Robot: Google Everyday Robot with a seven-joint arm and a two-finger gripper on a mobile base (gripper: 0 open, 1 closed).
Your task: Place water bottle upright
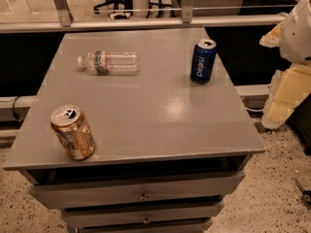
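Observation:
The water bottle (109,62) is clear and ribbed, with a white cap and a blue-red-white label. It lies on its side at the back left of the grey table top (146,110), cap pointing left. My gripper (275,118) hangs at the right edge of the view, beside and beyond the table's right side. It is far from the bottle and holds nothing that I can see. The white arm (299,28) rises above it.
A blue Pepsi can (202,61) stands upright at the back right of the table. A gold can (73,132) stands at the front left corner. Drawers (141,195) sit below the top. A rail (146,23) and office chairs are behind.

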